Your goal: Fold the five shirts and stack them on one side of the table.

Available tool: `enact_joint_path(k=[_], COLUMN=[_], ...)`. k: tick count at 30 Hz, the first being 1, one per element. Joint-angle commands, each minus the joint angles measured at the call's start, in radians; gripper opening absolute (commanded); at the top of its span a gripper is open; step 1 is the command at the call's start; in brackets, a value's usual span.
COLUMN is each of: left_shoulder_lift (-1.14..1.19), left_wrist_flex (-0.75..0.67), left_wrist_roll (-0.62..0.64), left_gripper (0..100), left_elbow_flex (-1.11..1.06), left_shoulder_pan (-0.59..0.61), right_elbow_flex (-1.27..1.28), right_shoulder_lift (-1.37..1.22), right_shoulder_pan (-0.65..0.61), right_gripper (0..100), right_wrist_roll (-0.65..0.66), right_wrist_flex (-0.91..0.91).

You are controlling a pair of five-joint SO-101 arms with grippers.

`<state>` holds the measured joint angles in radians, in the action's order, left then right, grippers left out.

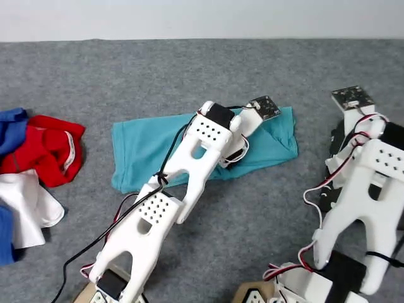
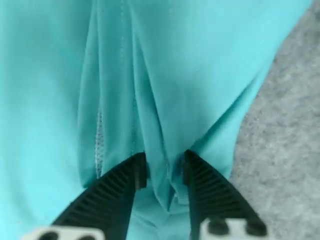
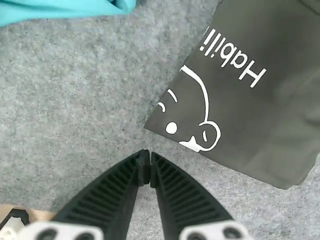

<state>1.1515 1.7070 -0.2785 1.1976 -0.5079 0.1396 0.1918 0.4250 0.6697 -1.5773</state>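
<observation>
Teal shirt (image 1: 139, 151), mid-frame, has a thin ridge between the left gripper's open jaws, not yet gripped; it could slip free.

High view: my left arm (image 1: 189, 158) covers the middle of the teal shirt (image 1: 136, 148). Blue shirt (image 1: 9, 126) cut by the frame edge. Dark shirt (image 3: 260, 125) mostly under my right arm (image 1: 366, 183); it runs off the right wrist view.

Overhead and close wrist views share teal shirt (image 1: 145, 148).
</observation>
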Motion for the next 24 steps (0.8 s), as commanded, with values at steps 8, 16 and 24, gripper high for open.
enact_joint_path(k=[8,16,24], left_shoulder_lift=[-0.046,-0.046,-0.046], left_wrist_flex=[0.021,-0.264,-0.443], left_wrist_roll=[0.017,0.109,0.115], left_gripper=[13,13,13], left_elbow_flex=[0.302,0.18,0.031], left_shoulder_pan=[-0.017,-0.029,-0.051], right_elbow_flex=[-0.003,0.057,0.081], right_shoulder_lift=[0.039,0.041,0.042], right_shoulder_pan=[-0.01,-0.008,-0.007], right_gripper=[1.0,1.0,1.0], right_wrist_roll=[-0.012,-0.012,-0.012], right_wrist_flex=[0.002,0.004,0.012])
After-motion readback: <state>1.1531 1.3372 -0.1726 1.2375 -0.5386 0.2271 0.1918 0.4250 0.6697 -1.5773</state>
